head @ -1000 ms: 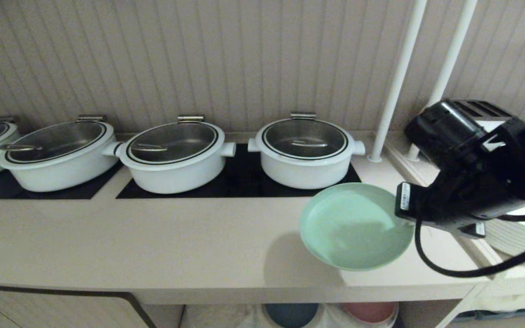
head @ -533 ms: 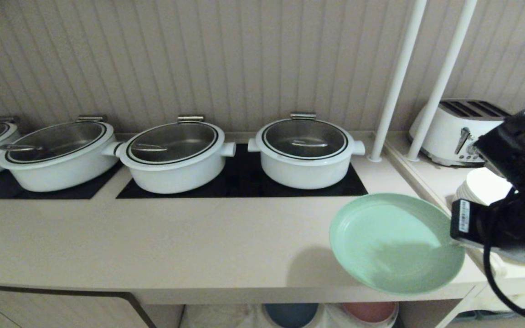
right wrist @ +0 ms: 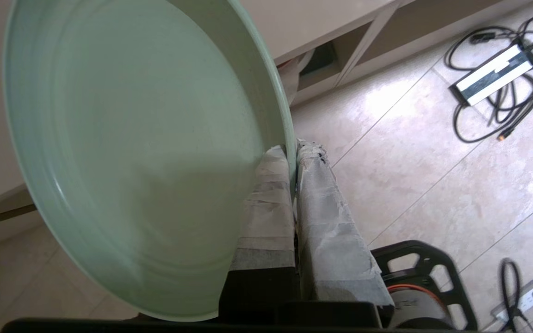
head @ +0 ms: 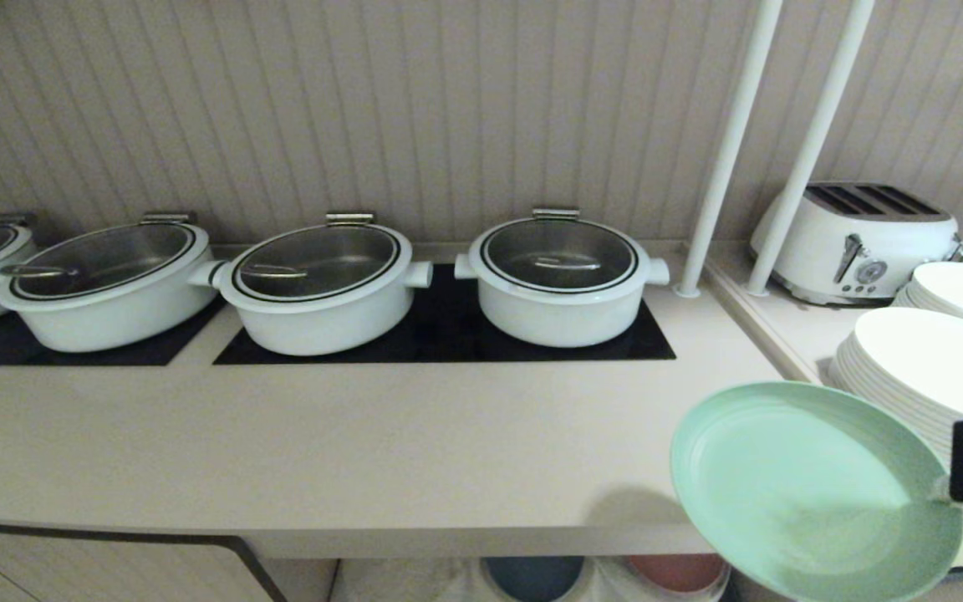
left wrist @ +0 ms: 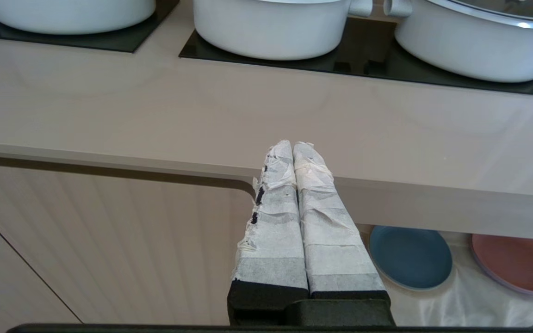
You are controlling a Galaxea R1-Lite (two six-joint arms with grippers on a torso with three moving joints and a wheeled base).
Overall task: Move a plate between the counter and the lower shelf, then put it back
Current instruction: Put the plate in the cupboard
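The mint-green plate (head: 816,493) hangs tilted in the air past the right front corner of the counter (head: 323,451). My right gripper (right wrist: 293,150) is shut on the plate's (right wrist: 132,138) rim, one finger on each face. In the head view only a black piece of that arm shows at the right edge. The lower shelf (left wrist: 470,300), floored with white cloth, opens under the counter (left wrist: 155,106). My left gripper (left wrist: 293,145) is shut on nothing, parked in front of the counter's front edge.
Several white lidded pots (head: 561,280) stand on black hob panels at the back. A toaster (head: 853,242), white plate stacks (head: 924,368) and two white poles (head: 728,150) are at the right. A dark blue plate (left wrist: 410,256) and a pink plate (left wrist: 516,263) lie on the shelf. Cables (right wrist: 493,78) lie on the floor.
My right gripper has carried the plate rightward and toward the front, from above the counter to beyond its corner. The arm has mostly left the head view, uncovering the toaster and plate stacks.
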